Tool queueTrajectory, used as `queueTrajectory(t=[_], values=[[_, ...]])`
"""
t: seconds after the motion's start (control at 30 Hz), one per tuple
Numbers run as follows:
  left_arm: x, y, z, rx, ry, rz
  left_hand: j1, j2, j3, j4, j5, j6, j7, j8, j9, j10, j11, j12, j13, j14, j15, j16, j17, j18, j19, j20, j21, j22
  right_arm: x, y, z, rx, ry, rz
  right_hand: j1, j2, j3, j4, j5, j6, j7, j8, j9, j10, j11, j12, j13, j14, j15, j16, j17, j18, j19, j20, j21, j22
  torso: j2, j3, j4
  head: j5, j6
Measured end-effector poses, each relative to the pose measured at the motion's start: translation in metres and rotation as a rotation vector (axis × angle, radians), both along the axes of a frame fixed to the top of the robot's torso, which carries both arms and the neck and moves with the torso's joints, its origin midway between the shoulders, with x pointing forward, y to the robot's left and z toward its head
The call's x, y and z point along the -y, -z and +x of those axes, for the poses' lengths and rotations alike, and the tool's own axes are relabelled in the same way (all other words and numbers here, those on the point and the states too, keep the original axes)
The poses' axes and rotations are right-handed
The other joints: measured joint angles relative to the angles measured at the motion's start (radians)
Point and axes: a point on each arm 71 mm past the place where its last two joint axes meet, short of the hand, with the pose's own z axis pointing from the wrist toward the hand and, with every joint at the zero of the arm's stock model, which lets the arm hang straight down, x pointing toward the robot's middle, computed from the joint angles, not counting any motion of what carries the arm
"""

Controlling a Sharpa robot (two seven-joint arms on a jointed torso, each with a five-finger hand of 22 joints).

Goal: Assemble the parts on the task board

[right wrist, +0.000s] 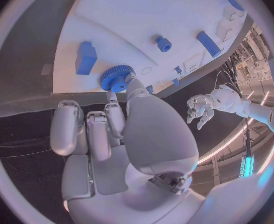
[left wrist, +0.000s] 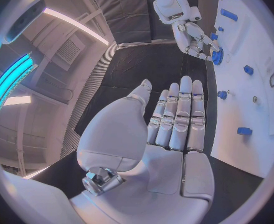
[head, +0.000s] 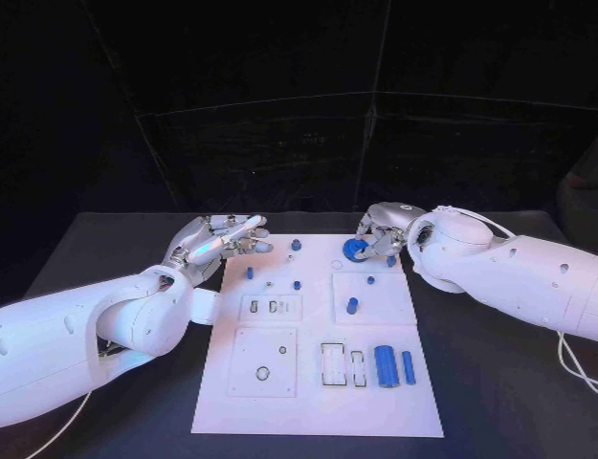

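**Blue gear pinched at the board's far edge**

Where the right hand (head: 382, 232) bends over the white task board (head: 320, 402), its fingers hide part of a round blue gear (right wrist: 116, 77), toothed at the rim, pinched at the board's far side. Small blue pegs (head: 351, 306) dot the board; two longer blue bars (head: 386, 366) lie near its front. Beside the board's far left corner, the left hand (head: 219, 239) holds nothing, fingers half curled and close together.

matt white task board (head: 320, 382), glossy blue gear (right wrist: 116, 77)
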Motion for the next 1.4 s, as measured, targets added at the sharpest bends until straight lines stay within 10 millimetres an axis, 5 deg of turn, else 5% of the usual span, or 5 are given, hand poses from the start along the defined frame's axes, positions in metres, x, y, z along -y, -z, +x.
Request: queueTrajectory(t=[0.33,0.4,0.57,1.03,1.4], values=[[0.000,0.000,0.000,-0.002,0.001,0.000,0.000,0.000,0.003,-0.003,0.000,0.000,0.000,0.000,0.000,0.000,0.000,-0.004,-0.001,0.000,0.000,-0.004,0.001,0.000,0.000,0.000,0.000,-0.001,-0.011,-0.003,-0.008,0.046,-0.034,0.001,0.010,0.010,0.028,-0.005,-0.010,0.028,-0.008,0.011,0.000,0.031,-0.008,0.046,0.009,0.000,0.000,0.007,0.000,-0.001,0.014,-0.007,0.019,0.038,0.000,0.0005,0.0000,-0.002,0.001],[-0.001,0.000,0.000,-0.002,0.001,0.000,0.000,0.000,0.003,-0.003,0.000,0.000,0.000,0.000,0.000,0.000,0.000,-0.004,-0.001,0.000,0.000,-0.004,0.001,0.000,0.000,0.000,0.000,-0.001,-0.017,-0.006,-0.012,0.069,-0.052,0.013,0.013,0.008,0.035,-0.006,0.006,0.030,-0.006,0.011,-0.002,0.033,-0.010,0.047,0.009,-0.002,-0.002,0.007,0.000,-0.016,0.014,-0.007,0.025,0.045,0.000,0.0005,0.0000,-0.002,0.002],[-0.001,0.000,0.000,-0.002,0.000,0.001,0.000,0.000,0.003,-0.003,0.000,0.000,0.000,0.000,0.000,0.000,0.000,-0.004,-0.001,0.000,0.000,-0.004,0.001,0.000,0.000,0.000,0.000,-0.001,-0.036,-0.014,-0.023,0.130,-0.099,0.045,0.012,0.009,0.044,-0.005,0.032,0.033,-0.007,0.009,-0.005,0.036,-0.006,0.054,0.009,-0.004,-0.004,0.007,0.000,-0.016,0.023,-0.009,0.031,0.060,0.000,0.0000,0.0009,0.000,0.004],[-0.002,0.000,0.001,-0.002,-0.003,0.002,0.004,0.004,0.006,-0.006,0.000,0.000,0.000,0.000,0.000,0.000,0.000,-0.004,-0.001,0.000,0.000,-0.004,0.002,0.000,0.000,0.000,0.000,-0.001,-0.099,-0.023,-0.033,0.228,-0.210,0.049,0.006,0.014,0.050,-0.005,0.032,0.033,-0.007,0.002,-0.007,0.036,-0.006,0.054,0.009,-0.004,-0.004,0.007,0.000,-0.015,0.030,-0.008,0.036,0.073,0.001,-0.0008,0.0020,0.012,-0.001],[-0.002,0.001,0.001,-0.002,-0.004,0.003,0.004,0.004,0.006,-0.006,0.000,0.000,0.000,0.000,0.000,0.000,0.000,-0.004,-0.001,0.000,0.000,-0.004,0.002,0.000,0.000,0.000,0.000,-0.001,-0.123,-0.011,-0.031,0.216,-0.230,0.023,0.002,0.010,0.057,-0.004,0.028,0.033,-0.007,0.000,-0.007,0.036,-0.006,0.050,0.008,-0.004,-0.004,0.007,0.000,-0.015,0.030,-0.008,0.039,0.075,0.001,0.0004,0.0013,0.018,-0.006]])
